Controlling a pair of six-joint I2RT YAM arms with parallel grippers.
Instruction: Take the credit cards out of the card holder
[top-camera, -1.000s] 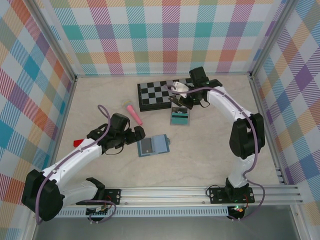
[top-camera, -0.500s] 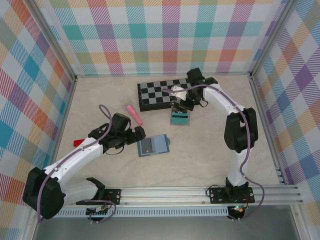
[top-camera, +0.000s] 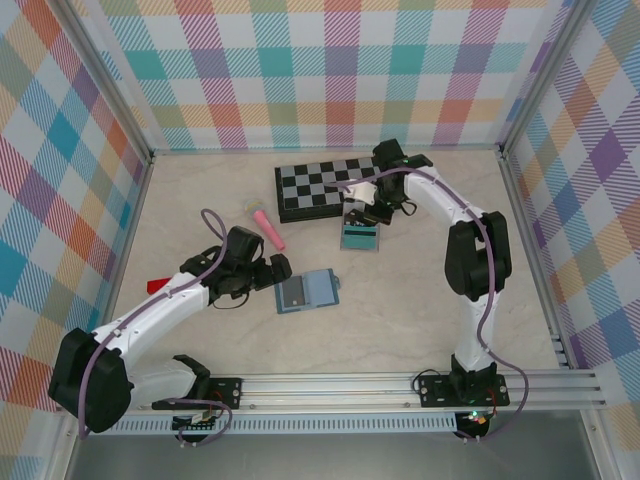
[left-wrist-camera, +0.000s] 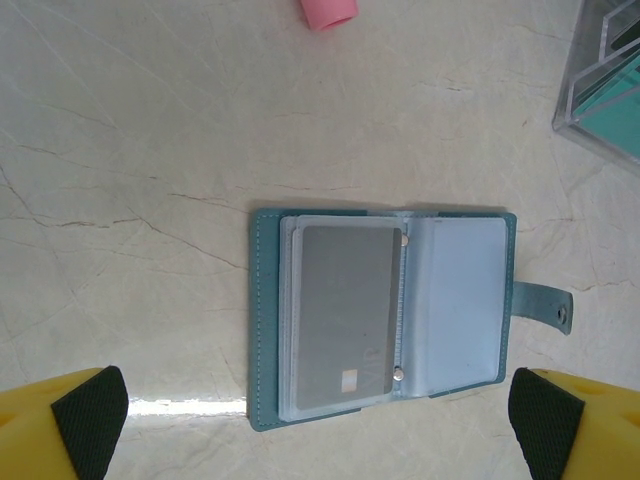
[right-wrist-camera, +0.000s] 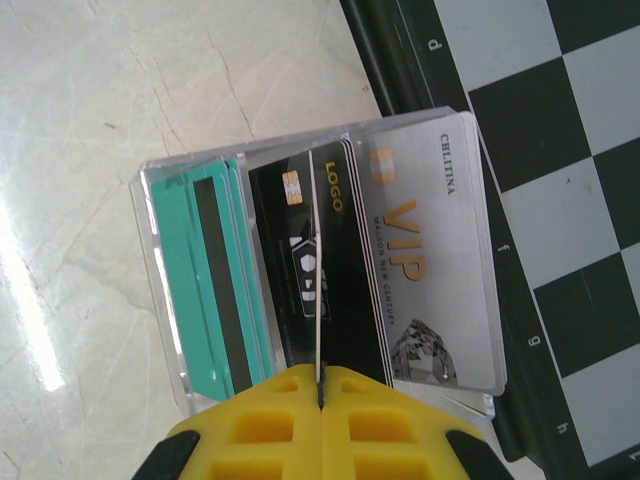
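Card holder (left-wrist-camera: 455, 300) lies open flat on the desk (left-wrist-camera: 130, 150), near the middle and a bit left, inner pockets up. A grey card (left-wrist-camera: 345, 315) w/ a small chip mark sits in its left pocket leaf; the right leaf looks pale blue and bare. The snap tab (left-wrist-camera: 545, 305) sticks out from the holder's right edge in the left wrist view.

L gripper (top-camera: 278, 268) hangs just left of the holder, released and spread wide. Its black pads (left-wrist-camera: 88, 420) show at both lower corners of the wrist view, w/ nothing between them but desk and the holder's near edge. It isn't touching the holder.

Pink marker (top-camera: 268, 228) lies beyond the L gripper, apart from the holder. A small red item (top-camera: 153, 286) sits by the desk's left edge.

R gripper (right-wrist-camera: 320, 405) is at the far side, over a clear plastic box (right-wrist-camera: 160, 300) that sits right against the chessboard (right-wrist-camera: 560, 150). Its yellow fingers are clenched together, pinching an edge-on card (right-wrist-camera: 314, 260) that reads as a thin pale line; can't tell its face or colour.

Lying in the box, fanned side by side: a teal card (right-wrist-camera: 180, 270) w/ a dark stripe, a black LOGO card (right-wrist-camera: 345, 290) and a silver VIP card (right-wrist-camera: 440, 250) nearest the board.
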